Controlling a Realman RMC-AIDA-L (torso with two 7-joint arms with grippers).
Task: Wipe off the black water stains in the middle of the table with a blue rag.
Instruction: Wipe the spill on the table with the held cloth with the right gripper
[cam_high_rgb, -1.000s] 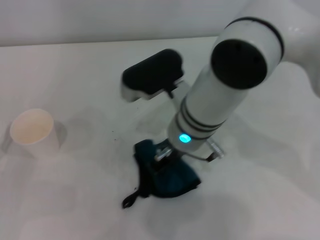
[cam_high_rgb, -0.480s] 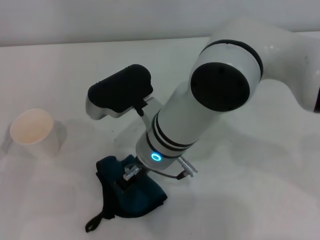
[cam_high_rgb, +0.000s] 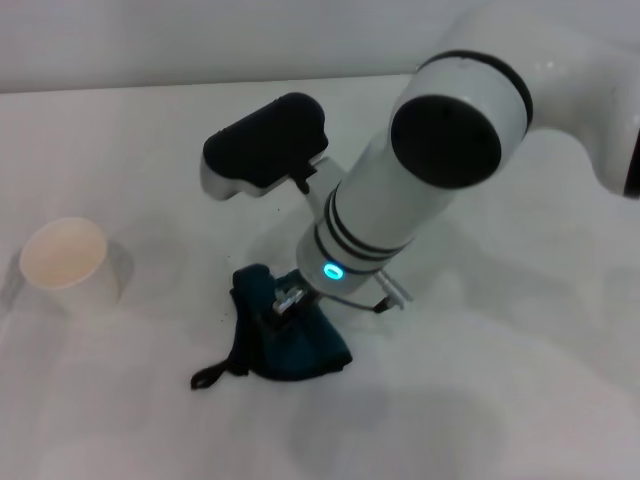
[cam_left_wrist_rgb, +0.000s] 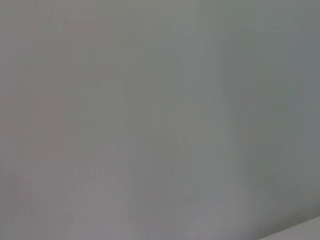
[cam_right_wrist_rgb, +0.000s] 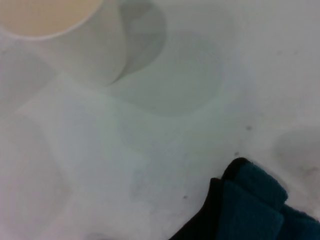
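A white paper cup (cam_high_rgb: 66, 262) stands upright at about nine o'clock on the table (cam_high_rgb: 500, 400), well apart from the cloth; its inside looks pale cream and nothing can be seen in it. In the right wrist view the same cup (cam_right_wrist_rgb: 65, 35) shows with its shadow beside it. The blue rag (cam_high_rgb: 290, 335) lies bunched near the middle of the table, a dark teal cloth with black edging and a thin black loop trailing toward seven o'clock. In the right wrist view only a folded corner of the rag (cam_right_wrist_rgb: 250, 210) shows, teal with a black border. The right gripper (cam_high_rgb: 288, 303) presses down onto the top of the rag from the one o'clock side, its arm showing a lit blue ring just above; the jaws are buried in the cloth and I cannot tell how wide they stand. A few tiny dark specks (cam_right_wrist_rgb: 248, 128) dot the white surface near the rag, and no larger dark blob is visible. The left wrist view shows only a plain grey surface.
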